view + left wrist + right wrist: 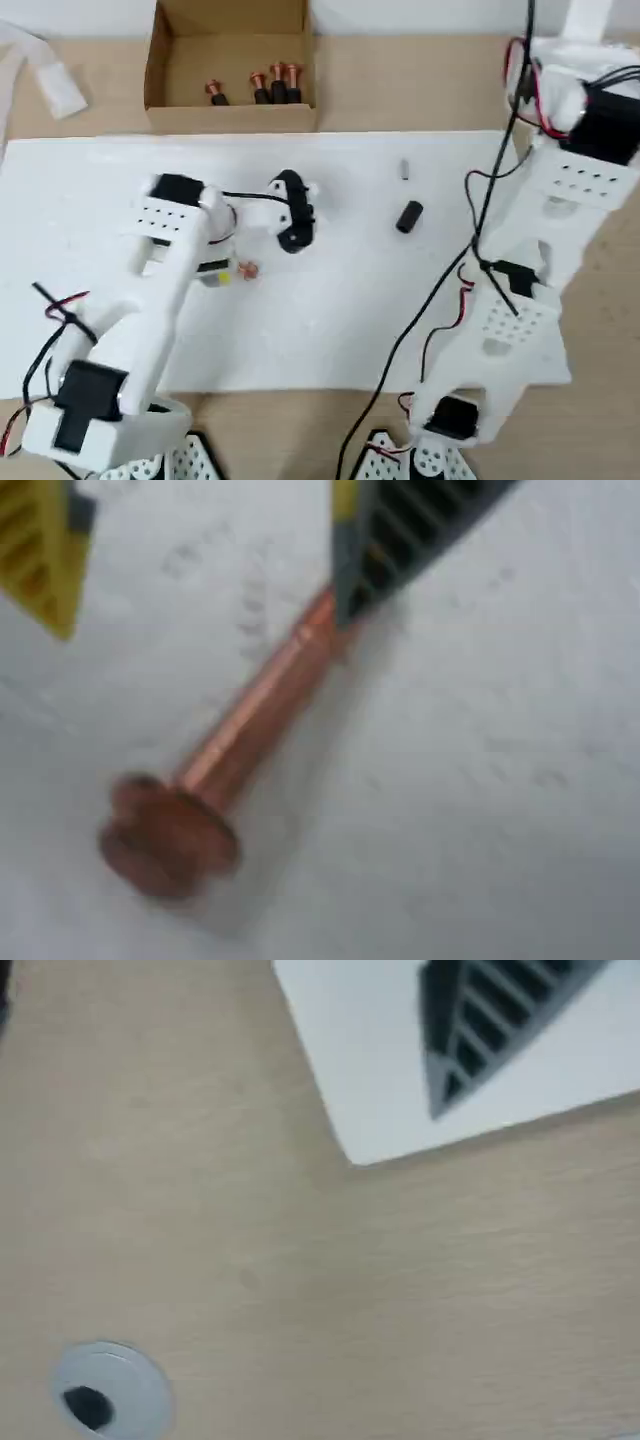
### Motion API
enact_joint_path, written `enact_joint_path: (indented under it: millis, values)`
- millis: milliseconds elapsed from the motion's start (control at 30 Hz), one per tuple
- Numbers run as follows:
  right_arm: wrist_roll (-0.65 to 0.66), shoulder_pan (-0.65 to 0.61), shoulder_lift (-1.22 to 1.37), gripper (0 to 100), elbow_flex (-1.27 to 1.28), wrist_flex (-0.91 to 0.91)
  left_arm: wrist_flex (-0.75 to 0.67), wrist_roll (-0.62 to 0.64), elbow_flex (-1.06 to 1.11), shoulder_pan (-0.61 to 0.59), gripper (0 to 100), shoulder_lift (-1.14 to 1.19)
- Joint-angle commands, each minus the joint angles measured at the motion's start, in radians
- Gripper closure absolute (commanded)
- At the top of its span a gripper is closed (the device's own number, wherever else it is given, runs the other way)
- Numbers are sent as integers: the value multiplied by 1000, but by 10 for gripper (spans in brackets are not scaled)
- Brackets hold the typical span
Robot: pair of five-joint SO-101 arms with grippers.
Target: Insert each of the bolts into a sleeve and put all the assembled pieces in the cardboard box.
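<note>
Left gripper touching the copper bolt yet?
Cannot tell. In the left wrist view one finger of the left gripper overlaps the shaft end of the copper bolt, but contact is not plain.

I'm working on a light wood table (400,85) w/ a white mat (330,310) over most of it, and the cardboard box (158,95) sits on bare wood right at the mat's far edge. On the mat: one copper bolt (230,770) lying flat left of centre, a black sleeve (409,217) twd the right, and just beyond it a small grey piece (404,169), too small to ID. Off the mat, a white strip (55,85) lies at the far-left corner, and a grey grommet (105,1395) is set in the wood nr a mat corner.
</note>
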Motion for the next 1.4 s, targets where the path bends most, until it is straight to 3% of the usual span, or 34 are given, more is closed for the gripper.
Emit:
enact_joint_path:
  millis: [0,300,867,1033,1367]
  values:
    - [12,48,-67,670,-39,18,-72,-12,-18,41,818,27]
    - [12,74,-67,670,-39,20,-114,-81,-38,55,819,133]
    - [9,67,-64,670,-36,20,-110,-75,-164,49,823,349]
    - [11,67,-64,670,-36,20,-117,-38,-167,35,992,349]
    - [6,65,-64,670,-38,20,-80,38,-230,18,983,348]
